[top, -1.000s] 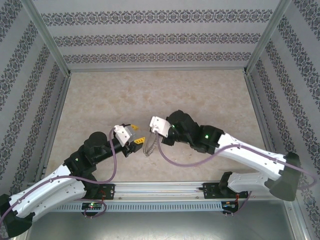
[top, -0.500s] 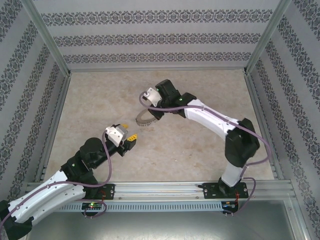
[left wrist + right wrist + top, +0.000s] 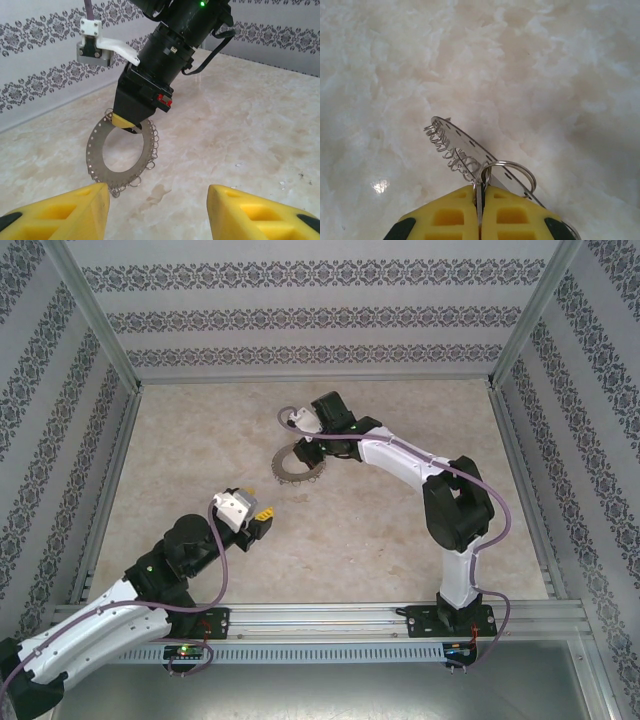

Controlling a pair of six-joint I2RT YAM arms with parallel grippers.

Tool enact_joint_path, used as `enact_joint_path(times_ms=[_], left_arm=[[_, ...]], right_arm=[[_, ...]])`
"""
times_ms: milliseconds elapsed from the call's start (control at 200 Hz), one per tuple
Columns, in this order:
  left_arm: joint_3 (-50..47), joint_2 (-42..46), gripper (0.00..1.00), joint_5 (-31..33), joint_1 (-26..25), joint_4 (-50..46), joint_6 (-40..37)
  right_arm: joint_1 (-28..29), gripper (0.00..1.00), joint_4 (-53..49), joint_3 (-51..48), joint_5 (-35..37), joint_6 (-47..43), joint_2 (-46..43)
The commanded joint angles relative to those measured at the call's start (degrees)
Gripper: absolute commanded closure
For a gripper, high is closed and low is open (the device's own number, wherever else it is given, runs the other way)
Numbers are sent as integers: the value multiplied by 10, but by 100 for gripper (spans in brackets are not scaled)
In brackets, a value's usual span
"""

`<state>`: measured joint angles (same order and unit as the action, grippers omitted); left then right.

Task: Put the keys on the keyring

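Note:
The keyring point(image 3: 300, 468) is a flat grey disc with a wide hole and small wire loops along its rim. My right gripper point(image 3: 304, 447) is shut on its upper rim and holds it above the table's far middle. In the right wrist view the yellow fingers point(image 3: 455, 212) pinch the ring's edge point(image 3: 462, 142), and one larger wire loop point(image 3: 512, 172) hangs beside them. My left gripper point(image 3: 264, 517) stands open and empty, nearer and to the left. It faces the keyring point(image 3: 120, 152) from a short way off, with the right gripper point(image 3: 126, 121) above it. The key is out of view.
The marble-patterned table point(image 3: 400, 510) is fenced by metal rails and patterned walls point(image 3: 320, 310). The right arm point(image 3: 400, 455) stretches across the middle right. A purple cable point(image 3: 222, 560) loops along the left arm.
The right arm swung away from the left gripper to the far middle, carrying the keyring, which now faces flat. The left gripper drew back a little toward the near left.

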<state>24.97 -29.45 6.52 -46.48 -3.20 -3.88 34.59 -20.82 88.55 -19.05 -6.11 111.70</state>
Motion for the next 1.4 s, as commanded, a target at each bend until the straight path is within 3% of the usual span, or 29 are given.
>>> enact_joint_path(times_ms=[0, 555, 934, 1164, 1394], left_arm=[[-5, -5, 45, 9, 2, 21, -10], [-8, -8, 45, 5, 2, 28, -15], [-9, -5, 45, 0, 2, 32, -17], [-9, 5, 45, -4, 2, 25, -15], [-5, 4, 44, -6, 2, 16, -6]], right_arm=[[-8, 100, -3, -26, -27, 25, 11], [-12, 96, 83, -249, -68, 114, -106], [29, 95, 151, -399, -72, 196, -185], [46, 81, 170, -446, -67, 229, -199], [53, 64, 146, -463, -27, 237, -274]])
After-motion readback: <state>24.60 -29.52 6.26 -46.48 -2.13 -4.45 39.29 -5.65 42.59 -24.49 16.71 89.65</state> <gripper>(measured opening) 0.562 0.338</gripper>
